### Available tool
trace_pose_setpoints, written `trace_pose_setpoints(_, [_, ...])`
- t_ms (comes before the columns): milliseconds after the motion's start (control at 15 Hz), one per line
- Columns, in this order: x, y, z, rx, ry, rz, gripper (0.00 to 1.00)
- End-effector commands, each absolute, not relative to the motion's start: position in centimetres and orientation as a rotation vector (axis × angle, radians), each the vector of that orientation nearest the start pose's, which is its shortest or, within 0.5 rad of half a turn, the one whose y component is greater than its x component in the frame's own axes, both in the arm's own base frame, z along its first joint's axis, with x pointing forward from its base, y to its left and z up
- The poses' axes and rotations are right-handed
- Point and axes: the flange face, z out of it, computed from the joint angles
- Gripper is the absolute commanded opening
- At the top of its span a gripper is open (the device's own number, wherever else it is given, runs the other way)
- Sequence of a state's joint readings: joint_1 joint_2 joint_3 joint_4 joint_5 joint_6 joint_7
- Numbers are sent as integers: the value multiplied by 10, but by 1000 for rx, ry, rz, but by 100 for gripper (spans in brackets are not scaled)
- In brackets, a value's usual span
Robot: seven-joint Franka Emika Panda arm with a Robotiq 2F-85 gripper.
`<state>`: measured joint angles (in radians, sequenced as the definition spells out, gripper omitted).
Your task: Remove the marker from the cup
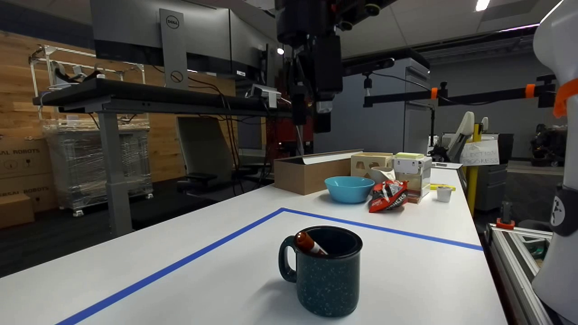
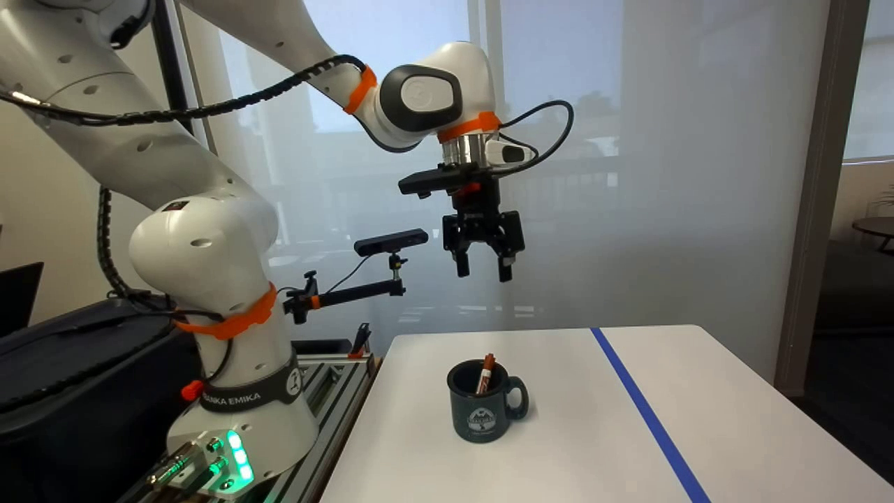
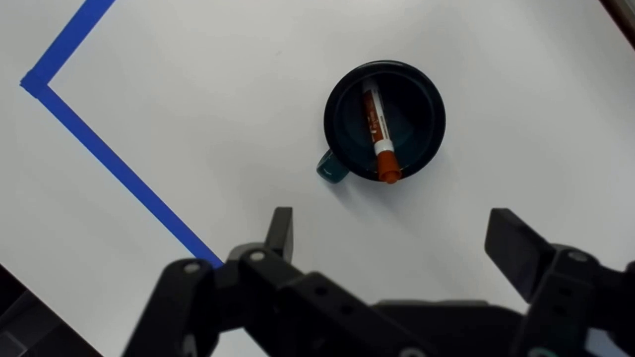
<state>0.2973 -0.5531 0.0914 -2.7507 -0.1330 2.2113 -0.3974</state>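
A dark green speckled cup (image 1: 328, 286) stands upright on the white table. It also shows in an exterior view (image 2: 464, 416) and in the wrist view (image 3: 438, 119). A marker with an orange-red cap and a white and brown body (image 1: 308, 243) leans inside the cup, cap end up at the rim. It also shows in an exterior view (image 2: 485, 374) and in the wrist view (image 3: 378, 119). My gripper (image 2: 484, 270) is open and empty, well above the cup. In the wrist view the fingers (image 3: 392, 230) are wide apart, below the cup in the picture.
Blue tape (image 1: 226, 243) marks lines on the white table (image 2: 573, 447). Farther along stand a blue bowl (image 1: 349, 189), a red bag (image 1: 388, 196), a cardboard box (image 1: 311, 174) and a white cup (image 1: 444, 194). A camera on a bracket (image 2: 391, 242) stands beside the table.
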Motion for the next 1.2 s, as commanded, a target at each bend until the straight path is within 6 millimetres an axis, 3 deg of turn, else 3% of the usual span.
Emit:
trace_pose_setpoints(0, [339,131,367,-2974,-1400,-37,100])
trace_pose_setpoints(667, [344,144,320,-2913,-1344,62,100])
trace_pose_setpoints(1133, [345,143,294,-2893,-1304,144,100])
